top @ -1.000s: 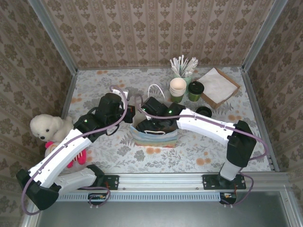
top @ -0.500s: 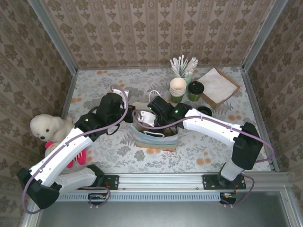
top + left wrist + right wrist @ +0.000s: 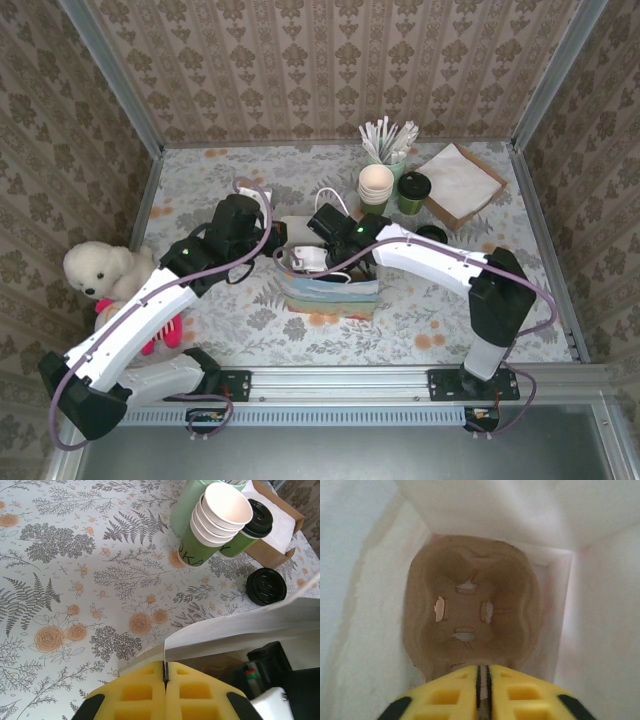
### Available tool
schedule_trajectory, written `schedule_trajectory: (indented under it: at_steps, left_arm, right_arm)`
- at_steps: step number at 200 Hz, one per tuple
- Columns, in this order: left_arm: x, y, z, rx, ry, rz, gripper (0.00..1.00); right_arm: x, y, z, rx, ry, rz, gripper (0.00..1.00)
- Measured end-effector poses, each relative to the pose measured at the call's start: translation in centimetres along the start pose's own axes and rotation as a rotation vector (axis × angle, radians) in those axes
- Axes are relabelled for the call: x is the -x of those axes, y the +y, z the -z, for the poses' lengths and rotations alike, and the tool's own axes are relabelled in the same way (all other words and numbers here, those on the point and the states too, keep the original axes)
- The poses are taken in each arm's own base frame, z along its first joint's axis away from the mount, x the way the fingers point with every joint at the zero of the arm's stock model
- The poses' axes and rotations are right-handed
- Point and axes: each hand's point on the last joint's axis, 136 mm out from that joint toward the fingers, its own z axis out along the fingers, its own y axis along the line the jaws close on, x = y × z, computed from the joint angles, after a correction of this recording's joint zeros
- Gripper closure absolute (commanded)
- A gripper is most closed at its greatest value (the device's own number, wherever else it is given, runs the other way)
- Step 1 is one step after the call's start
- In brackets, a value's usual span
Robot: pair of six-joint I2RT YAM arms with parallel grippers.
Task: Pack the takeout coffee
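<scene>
Now that the right gripper [image 3: 483, 674] has closed empty inside the white paper bag [image 3: 330, 295] the left gripper [image 3: 165, 675] pinches, the black-lidded green paper cup [image 3: 413, 190] stays unpacked.

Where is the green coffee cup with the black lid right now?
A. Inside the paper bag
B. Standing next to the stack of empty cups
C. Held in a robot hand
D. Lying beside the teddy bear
B: the lidded cup stands upright at the back, just beside the stack of lidless cups, well apart from the bag.
</scene>
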Motion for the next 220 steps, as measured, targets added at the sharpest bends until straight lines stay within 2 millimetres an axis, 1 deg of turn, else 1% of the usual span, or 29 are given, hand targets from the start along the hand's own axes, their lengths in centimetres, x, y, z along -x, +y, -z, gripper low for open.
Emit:
schedule_trajectory:
  at_steps: [31, 75, 110, 121, 144, 184, 203, 220]
  left_arm:
    - [-0.1, 0.4, 0.3, 0.007, -0.01, 0.012, 1.0]
    - [-0.2, 0.7, 0.6, 0.012, -0.022, 0.012, 1.0]
    - [0.0, 0.5, 0.5, 0.0, -0.033, 0.012, 1.0]
    - [0.0, 0.3, 0.5, -0.009, -0.036, 0.011, 1.0]
    - [0.1, 0.2, 0.5, -0.013, -0.038, 0.011, 1.0]
    - [0.1, 0.2, 0.5, -0.013, -0.038, 0.011, 1.0]
    - [0.1, 0.2, 0.5, -0.013, -0.038, 0.011, 1.0]
    - [0.1, 0.2, 0.5, -0.015, -0.037, 0.011, 1.0]
  right_arm:
    - [-1.1, 0.1, -1.5, 0.03, 0.062, -0.004, 0.99]
    - [-2.2, 0.1, -2.7, 0.038, 0.119, 0.019, 1.0]
    - [-3.2, -0.2, -3.6, 0.03, 0.163, 0.032, 0.98]
    - [-3.2, -0.2, -3.6, 0.03, 0.167, 0.035, 0.97]
    - [-3.1, -0.2, -3.4, 0.029, 0.161, 0.05, 0.97]
    - [-2.5, -0.3, -1.6, -0.001, 0.123, 0.107, 1.0]
    - [-2.6, -0.3, -1.8, 0.003, 0.129, 0.117, 1.0]
    - [-3.1, -0.2, -2.6, 0.019, 0.147, 0.11, 0.99]
